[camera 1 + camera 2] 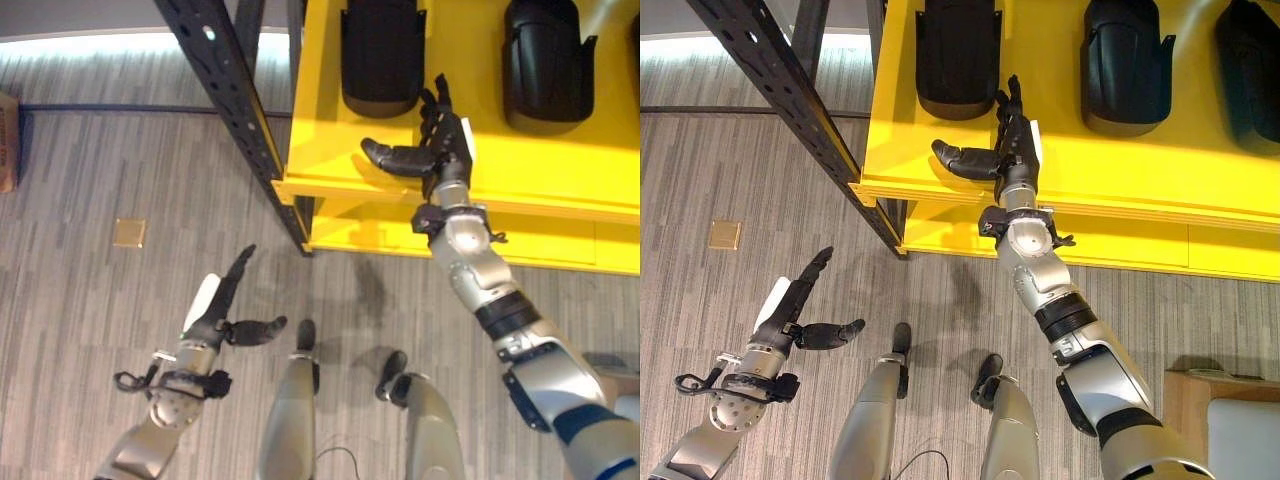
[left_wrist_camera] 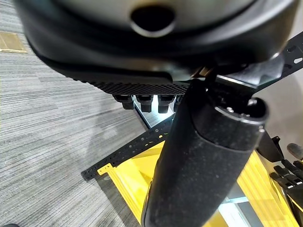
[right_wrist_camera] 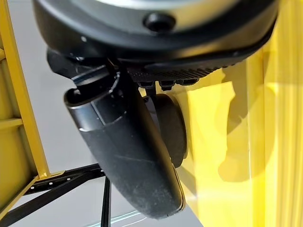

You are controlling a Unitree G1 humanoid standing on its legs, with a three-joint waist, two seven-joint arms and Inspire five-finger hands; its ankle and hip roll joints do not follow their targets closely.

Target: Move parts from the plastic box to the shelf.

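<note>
Black moulded parts [image 1: 380,55] [image 1: 545,65] lie in a row on the yellow shelf [image 1: 560,170]; a third part [image 1: 1250,60] sits further right. My right hand [image 1: 440,140] hovers over the shelf's front edge just before the leftmost part, open, thumb spread to the left, holding nothing. In the right wrist view that part [image 3: 173,127] shows just past the thumb [image 3: 128,151], apart from it. My left hand [image 1: 215,315] hangs low over the floor at the lower left, open and holding nothing.
A black perforated rack upright [image 1: 235,110] slants down beside the shelf's left end. A brass floor plate [image 1: 129,233] and a cardboard box [image 1: 8,140] lie to the left. A brown-edged pale object [image 1: 1230,410] stands at the lower right.
</note>
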